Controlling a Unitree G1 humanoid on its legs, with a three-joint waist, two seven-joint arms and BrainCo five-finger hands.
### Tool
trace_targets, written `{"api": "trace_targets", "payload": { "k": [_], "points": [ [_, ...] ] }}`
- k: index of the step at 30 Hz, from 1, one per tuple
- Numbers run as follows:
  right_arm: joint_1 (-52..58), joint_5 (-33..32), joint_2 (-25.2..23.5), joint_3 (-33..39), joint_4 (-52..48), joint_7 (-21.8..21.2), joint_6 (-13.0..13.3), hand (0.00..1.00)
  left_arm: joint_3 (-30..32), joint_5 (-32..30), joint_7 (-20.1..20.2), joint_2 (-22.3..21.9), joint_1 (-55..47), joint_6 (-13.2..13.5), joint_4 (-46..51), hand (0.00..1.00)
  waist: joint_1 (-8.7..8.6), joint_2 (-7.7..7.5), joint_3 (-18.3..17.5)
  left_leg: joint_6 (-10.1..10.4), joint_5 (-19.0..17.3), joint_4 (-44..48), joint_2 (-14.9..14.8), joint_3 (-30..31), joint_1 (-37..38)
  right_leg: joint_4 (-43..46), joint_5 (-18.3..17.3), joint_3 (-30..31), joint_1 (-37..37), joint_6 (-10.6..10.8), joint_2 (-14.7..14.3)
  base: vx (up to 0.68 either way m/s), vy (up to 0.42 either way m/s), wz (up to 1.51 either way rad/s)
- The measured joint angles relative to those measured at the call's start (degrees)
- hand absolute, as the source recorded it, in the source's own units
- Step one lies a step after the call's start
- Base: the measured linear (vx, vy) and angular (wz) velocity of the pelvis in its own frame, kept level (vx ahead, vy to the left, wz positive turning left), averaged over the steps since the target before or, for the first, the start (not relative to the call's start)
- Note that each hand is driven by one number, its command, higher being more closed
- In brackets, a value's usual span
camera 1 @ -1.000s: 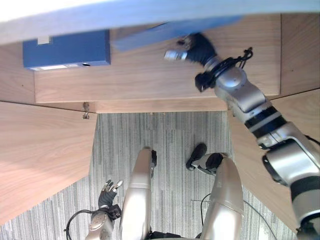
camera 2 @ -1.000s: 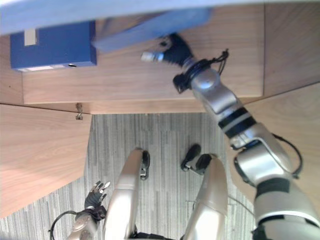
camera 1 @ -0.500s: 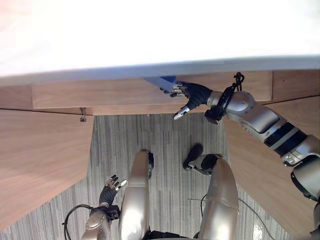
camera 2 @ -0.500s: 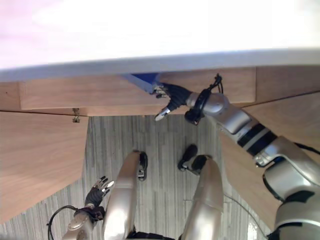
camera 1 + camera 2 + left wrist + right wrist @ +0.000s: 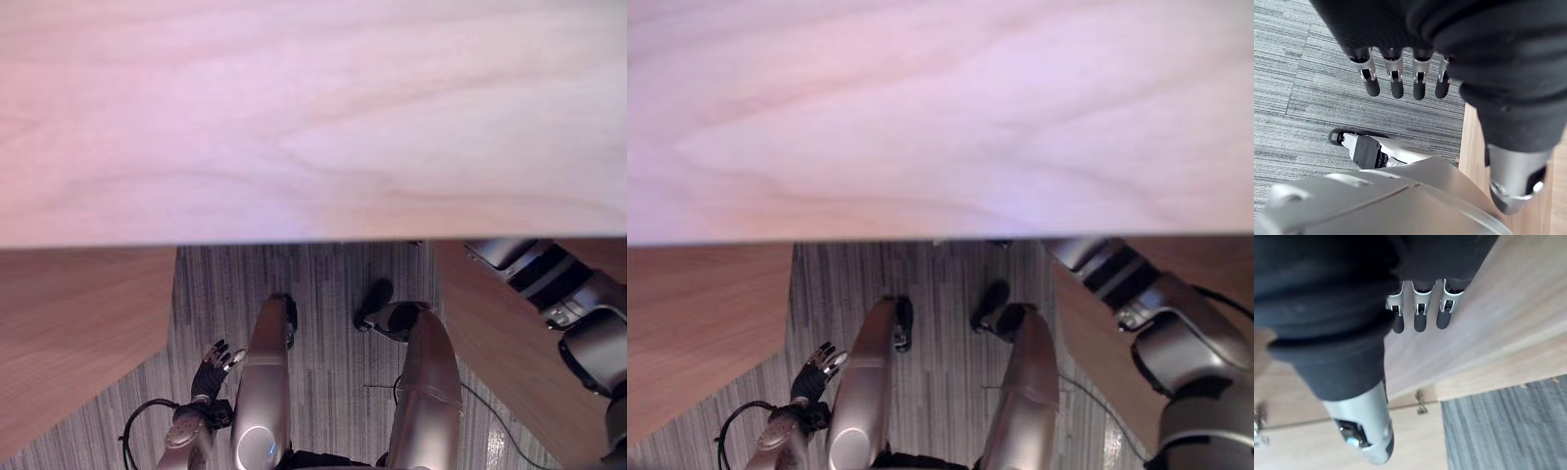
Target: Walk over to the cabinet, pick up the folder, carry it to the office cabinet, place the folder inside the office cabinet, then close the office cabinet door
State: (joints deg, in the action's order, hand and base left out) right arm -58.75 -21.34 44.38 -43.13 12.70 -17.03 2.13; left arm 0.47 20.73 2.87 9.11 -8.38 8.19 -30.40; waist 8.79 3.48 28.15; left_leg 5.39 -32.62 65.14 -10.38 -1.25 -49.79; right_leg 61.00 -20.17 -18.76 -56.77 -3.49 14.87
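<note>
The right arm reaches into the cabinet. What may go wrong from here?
The right hand is under the wood panel, which covers much of the head views, so it might knock the panel's edge when pulling out.
The right door stands open beside the arm; closing it now would likely pinch the arm.
The left hand hangs low near the left door and may brush it.

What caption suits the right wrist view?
Right hand, open and empty, near a wooden cabinet panel, grey carpet beyond.

The wide panel (image 5: 313, 117) is pale pinkish wood grain, the cabinet door (image 5: 78, 333) warmer brown wood, the carpet (image 5: 225, 284) grey with fine stripes.
</note>
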Motion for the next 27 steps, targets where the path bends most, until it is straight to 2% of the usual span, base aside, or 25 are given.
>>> {"api": "trace_targets", "payload": {
  "k": [4,7,10,12,16,19,20,21,23,27],
  "points": [
    [-0.21,-11.84,-4.91,9.77,0.86,5.79,1.0,0.0,0.8,0.05,-0.18,-0.59,0.0,0.15,0.84,0.0,0.02,0.0,0.0,0.0,0.0,-0.34,0.0,-0.18,0.37,-0.19,0.01,0.01,0.19,0.0,-0.01,-0.03,0.018,-0.01],
    [-2.66,-20.87,-8.82,13.46,2.2,8.26,2.3,0.0,1.27,0.09,-1.18,-1.12,0.01,0.23,0.34,0.0,-0.11,0.0,0.0,0.04,0.02,-0.96,-0.01,-0.49,1.1,-0.53,0.03,0.02,0.61,0.02,-0.03,-0.02,0.014,-0.02],
    [-4.96,-24.81,-10.75,16.42,3.23,8.92,3.06,0.0,1.73,0.25,-1.56,-1.58,0.05,0.41,-0.01,0.0,-0.06,0.0,0.0,0.04,0.03,-1.0,-0.02,-0.5,1.14,-0.54,0.03,0.01,0.63,0.01,-0.03,-0.01,0.007,0.0],
    [-6.85,-28.48,-11.76,19.67,4.04,10.59,4.96,0.0,2.19,0.48,-2.15,-2.16,0.41,0.79,-0.89,0.0,-0.05,0.01,-0.01,0.04,0.02,-0.98,-0.02,-0.56,1.14,-0.59,0.03,0.01,0.65,0.0,-0.02,-0.02,0.014,0.0],
    [-7.08,-28.99,-12.19,19.8,5.58,10.51,6.55,0.0,3.11,1.85,-3.44,-2.8,1.03,1.03,-3.24,0.0,-0.33,0.01,-0.01,0.04,0.03,-0.78,-0.02,-0.6,1.22,-0.57,0.04,0.0,0.82,-0.01,0.05,-0.04,0.024,0.0],
    [-7.35,-25.08,-12.57,20.02,9.74,13.03,6.31,0.0,4.38,2.52,-4.4,-3.42,2.14,1.05,-5.63,0.0,-0.66,0.01,-0.01,0.04,0.03,-0.34,-0.02,-0.4,1.1,-0.31,0.09,0.0,0.83,-0.06,0.04,-0.08,0.011,0.01],
    [-7.96,-24.46,-13.27,20.07,12.35,13.83,5.9,0.0,4.78,2.6,-4.74,-3.49,2.35,1.02,-6.27,0.0,-0.93,0.02,-0.01,0.04,0.03,-0.01,-0.06,-0.22,0.92,-0.2,0.12,-0.03,0.82,-0.02,-0.02,-0.08,0.01,-0.01],
    [-8.78,-24.57,-14.54,20.55,16.95,15.39,4.12,0.0,5.41,2.76,-5.36,-3.6,2.94,0.93,-7.46,0.0,-1.54,0.02,-0.01,0.03,0.02,0.47,-0.25,-0.01,0.7,-0.08,0.3,-0.08,0.8,0.04,-0.21,-0.1,0.015,-0.04],
    [-9.71,-24.73,-16.02,21.74,21.95,18.18,2.22,0.0,5.54,2.9,-5.79,-3.58,3.18,0.83,-7.95,0.0,-1.65,0.02,-0.01,0.02,0.01,1.17,-0.73,0.0,0.56,0.0,0.54,-0.08,0.8,0.11,-0.68,-0.09,0.02,-0.1],
    [-10.26,-22.73,-17.76,21.75,23.96,19.56,-0.04,0.0,5.58,3.05,-6.06,-3.52,3.42,0.71,-8.47,0.0,-2.26,0.03,-0.02,0.04,0.02,1.62,-0.83,0.03,1.21,0.6,0.58,-0.02,1.25,0.05,-0.64,-0.06,0.006,-0.02]
  ]
}}
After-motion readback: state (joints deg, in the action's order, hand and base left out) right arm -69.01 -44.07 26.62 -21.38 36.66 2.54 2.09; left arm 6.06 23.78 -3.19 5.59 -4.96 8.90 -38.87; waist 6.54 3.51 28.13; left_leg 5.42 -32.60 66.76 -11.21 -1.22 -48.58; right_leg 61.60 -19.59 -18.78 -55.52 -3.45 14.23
